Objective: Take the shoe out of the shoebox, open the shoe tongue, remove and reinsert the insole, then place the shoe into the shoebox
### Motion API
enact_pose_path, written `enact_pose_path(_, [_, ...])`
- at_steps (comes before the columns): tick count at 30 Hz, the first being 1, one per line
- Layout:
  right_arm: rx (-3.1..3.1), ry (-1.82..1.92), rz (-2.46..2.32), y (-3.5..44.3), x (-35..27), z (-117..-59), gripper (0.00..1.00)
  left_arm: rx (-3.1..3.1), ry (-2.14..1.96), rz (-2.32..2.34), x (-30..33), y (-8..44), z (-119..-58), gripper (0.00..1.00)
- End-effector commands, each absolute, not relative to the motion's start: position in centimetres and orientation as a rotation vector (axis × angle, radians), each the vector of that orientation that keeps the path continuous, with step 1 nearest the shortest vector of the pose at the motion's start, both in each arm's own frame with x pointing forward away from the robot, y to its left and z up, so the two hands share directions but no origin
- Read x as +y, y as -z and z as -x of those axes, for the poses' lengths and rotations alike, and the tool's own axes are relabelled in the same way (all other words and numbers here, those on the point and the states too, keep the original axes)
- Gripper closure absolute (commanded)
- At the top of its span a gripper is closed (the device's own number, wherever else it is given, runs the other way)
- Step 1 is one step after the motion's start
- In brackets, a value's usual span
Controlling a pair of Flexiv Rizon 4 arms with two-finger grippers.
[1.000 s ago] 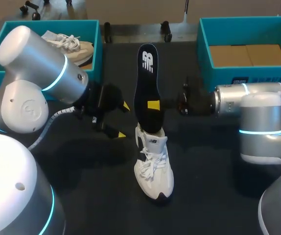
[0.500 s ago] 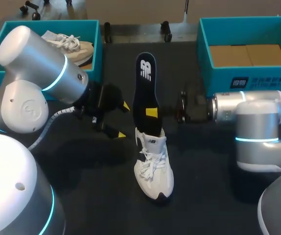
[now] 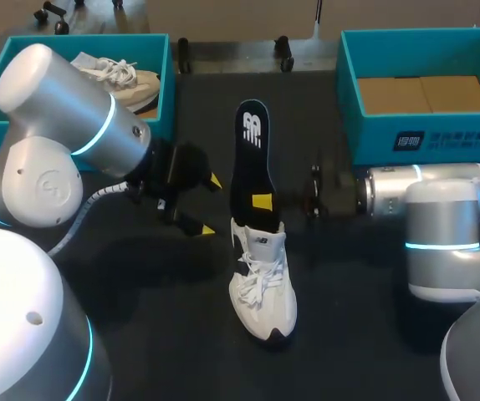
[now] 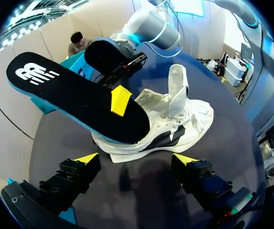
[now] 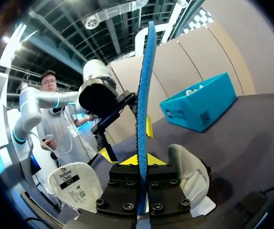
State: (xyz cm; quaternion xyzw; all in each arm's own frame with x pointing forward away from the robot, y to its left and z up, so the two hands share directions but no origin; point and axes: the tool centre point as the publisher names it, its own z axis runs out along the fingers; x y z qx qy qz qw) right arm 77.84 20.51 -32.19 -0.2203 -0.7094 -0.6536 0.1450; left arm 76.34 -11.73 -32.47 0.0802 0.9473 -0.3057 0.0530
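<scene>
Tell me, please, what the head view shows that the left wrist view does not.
Only the head view shows the second shoe lying in the left shoebox, and the brown cardboard inside the right shoebox. Only the left wrist view shows the white shoe in side profile, with a dark marking low on its side. Both show the black insole, clamped by the right gripper with its lower end at the shoe's opening, and the left gripper beside the shoe, jaws open.

Black table (image 3: pixel 365 326) holds shoe (image 3: pixel 263 288), left shoebox (image 3: pixel 81 39), right shoebox (image 3: pixel 449 138).
</scene>
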Motion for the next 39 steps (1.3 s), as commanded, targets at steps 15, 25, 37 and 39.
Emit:
enact_pose_path(15, [-1.998, 1.743, 0.703, 35.0, 20.2, -75.3, 1.0, 2.879, 0.923, -0.244, -11.8, 32.4, -76.2, 0.0])
enact_pose_path(25, [-1.99, 1.726, 0.712, 35.2, 20.0, -75.1, 1.0, 2.879, 0.923, -0.244, -11.8, 32.4, -76.2, 0.0])
enact_pose_path(37, [-2.027, 1.757, 0.688, 33.7, 20.2, -75.8, 0.71, 2.879, 0.923, -0.244, -11.8, 32.4, -76.2, 0.0])
enact_pose_path(39, [-2.033, 1.759, 0.682, 33.4, 20.3, -75.8, 0.7, 2.879, 0.923, -0.244, -11.8, 32.4, -76.2, 0.0])
